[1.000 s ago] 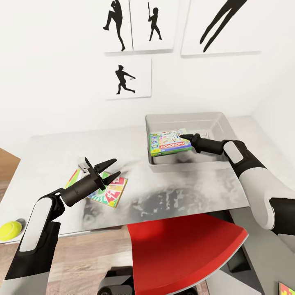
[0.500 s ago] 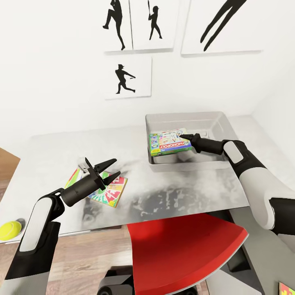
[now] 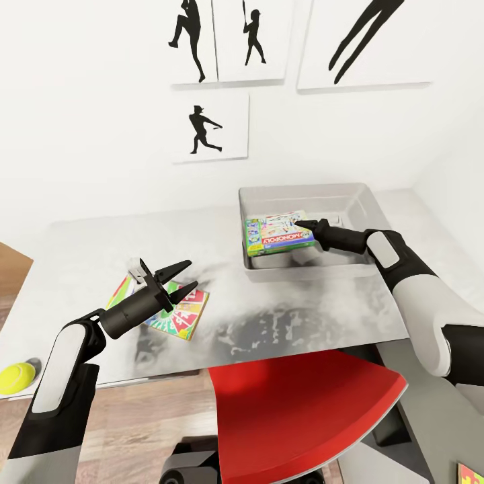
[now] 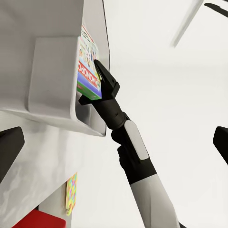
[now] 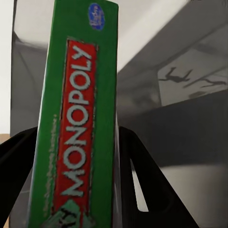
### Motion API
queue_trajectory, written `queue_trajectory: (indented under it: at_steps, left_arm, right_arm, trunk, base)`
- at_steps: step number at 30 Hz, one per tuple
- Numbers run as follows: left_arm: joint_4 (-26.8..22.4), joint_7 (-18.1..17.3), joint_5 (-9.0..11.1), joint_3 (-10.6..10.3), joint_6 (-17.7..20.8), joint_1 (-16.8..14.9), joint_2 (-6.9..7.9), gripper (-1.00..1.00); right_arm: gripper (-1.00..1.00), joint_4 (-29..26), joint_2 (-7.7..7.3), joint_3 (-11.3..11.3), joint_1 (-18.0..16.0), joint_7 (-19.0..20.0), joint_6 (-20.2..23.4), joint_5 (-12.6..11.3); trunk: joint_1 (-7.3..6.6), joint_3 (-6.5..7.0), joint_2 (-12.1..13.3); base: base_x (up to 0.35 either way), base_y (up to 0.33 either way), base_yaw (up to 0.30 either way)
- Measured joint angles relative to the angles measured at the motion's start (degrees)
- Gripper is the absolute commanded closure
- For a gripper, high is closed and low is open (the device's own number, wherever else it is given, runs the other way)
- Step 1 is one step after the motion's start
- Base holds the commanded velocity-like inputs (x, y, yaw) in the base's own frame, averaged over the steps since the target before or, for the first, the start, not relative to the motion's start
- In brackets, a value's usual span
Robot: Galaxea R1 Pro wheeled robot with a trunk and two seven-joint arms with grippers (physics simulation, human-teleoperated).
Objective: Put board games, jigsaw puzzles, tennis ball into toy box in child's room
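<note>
Right hand (image 3: 304, 224) clamped on green "MONOPOLY" box (image 3: 277, 234) over toy box (image 3: 363, 202).

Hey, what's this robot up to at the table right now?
It is tidying toys into the light-grey toy box on the table. The right gripper grips the Monopoly board game by its edge, holding it over the box, not yet let go. The left gripper hovers with its jaws open above a colourful board game lying flat on the table. A tennis ball sits at the table's near left corner.
</note>
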Motion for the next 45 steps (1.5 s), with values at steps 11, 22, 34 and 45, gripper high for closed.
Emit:
queue_trajectory:
  at_steps: [11,22,34,45]
  left_arm:
    - [0.00,0.00,0.00,0.00,0.01,0.00,0.00,-1.00]
    - [0.00,0.00,0.00,0.00,-0.02,0.00,0.00,-1.00]
    - [0.00,0.00,0.01,0.00,0.00,0.00,0.00,-1.00]
    - [0.00,0.00,-0.01,0.00,0.01,0.00,0.00,-1.00]
  right_arm:
    - [1.00,-0.05,0.00,0.02,0.00,-1.46,-2.36,0.08]
    - [1.00,-0.06,0.00,0.17,0.00,-2.25,-3.39,0.14]
    - [1.00,-0.06,0.00,0.32,0.00,-2.31,-3.51,0.16]
    - [1.00,-0.06,0.01,0.49,0.00,-2.33,-3.53,0.19]
  trunk:
    - [0.00,0.00,0.00]
    - [0.00,0.00,0.00]
    - [0.00,0.00,0.00]
    - [0.00,-0.40,0.00]
  base:
    - [0.000,0.000,0.000]
    - [0.000,0.000,0.000]
    - [0.000,0.000,0.000]
    - [0.000,0.000,0.000]
